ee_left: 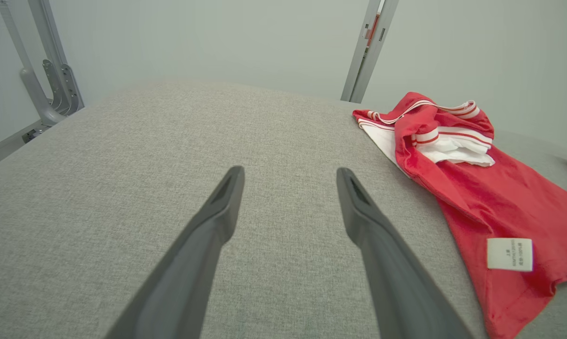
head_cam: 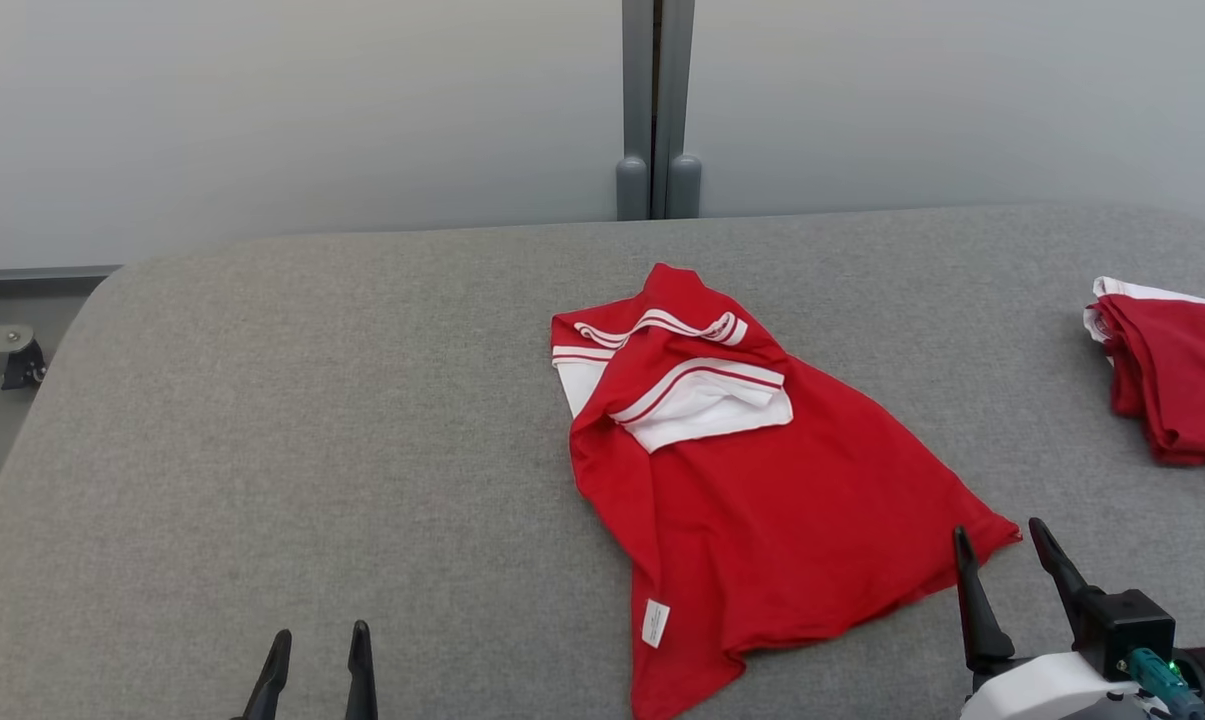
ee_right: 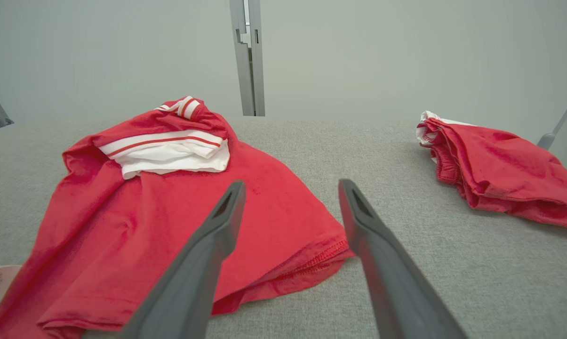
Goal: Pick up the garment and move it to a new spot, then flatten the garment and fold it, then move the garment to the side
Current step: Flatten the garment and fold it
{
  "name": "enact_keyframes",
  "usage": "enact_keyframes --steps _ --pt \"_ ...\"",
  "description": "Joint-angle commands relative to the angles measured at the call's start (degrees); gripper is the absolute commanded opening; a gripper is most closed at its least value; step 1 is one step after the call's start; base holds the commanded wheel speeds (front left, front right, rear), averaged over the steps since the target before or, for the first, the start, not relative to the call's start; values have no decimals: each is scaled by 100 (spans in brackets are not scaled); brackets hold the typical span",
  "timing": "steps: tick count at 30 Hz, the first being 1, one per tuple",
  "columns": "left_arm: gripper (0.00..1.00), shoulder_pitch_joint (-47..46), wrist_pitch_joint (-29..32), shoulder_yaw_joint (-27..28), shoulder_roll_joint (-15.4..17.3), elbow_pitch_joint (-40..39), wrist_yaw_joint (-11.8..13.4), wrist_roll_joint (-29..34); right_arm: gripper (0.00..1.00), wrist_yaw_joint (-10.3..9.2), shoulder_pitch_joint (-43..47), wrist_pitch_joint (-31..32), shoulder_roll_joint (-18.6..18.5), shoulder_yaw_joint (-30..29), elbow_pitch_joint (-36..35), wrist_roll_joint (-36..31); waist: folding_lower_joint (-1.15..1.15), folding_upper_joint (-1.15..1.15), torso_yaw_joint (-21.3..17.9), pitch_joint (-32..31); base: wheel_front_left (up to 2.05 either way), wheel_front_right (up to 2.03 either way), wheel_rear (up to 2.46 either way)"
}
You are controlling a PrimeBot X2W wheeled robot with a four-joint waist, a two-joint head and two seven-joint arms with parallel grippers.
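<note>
**Both Pincers Being Held Wide, Nothing Being Gripped**

The right gripper [head_cam: 997,527] is being held with its fingers spread apart and empty, its tips at the near right corner of the red garment [head_cam: 762,500]. The left gripper [head_cam: 322,630] is being held equally wide over the bare grey table [head_cam: 312,400], well apart from the cloth. The garment is lying crumpled at the table's middle, a white label [head_cam: 655,622] being shown near its close hem. A second red garment [head_cam: 1177,380] is lying bunched at the right edge.
</note>
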Motion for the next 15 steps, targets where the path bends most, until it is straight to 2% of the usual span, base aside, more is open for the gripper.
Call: enact_keyframes --steps 1,15 --pt "100 -6 1 -30 5 -24 13 -55 100 -9 -29 -14 -10 0 15 -49 0 0 -16 12 0 0 0" --pt "100 -170 1 -239 5 -117 80 -199 100 -9 -93 -14 -10 68 -96 -78 0 0 -112 53 0 0 0"
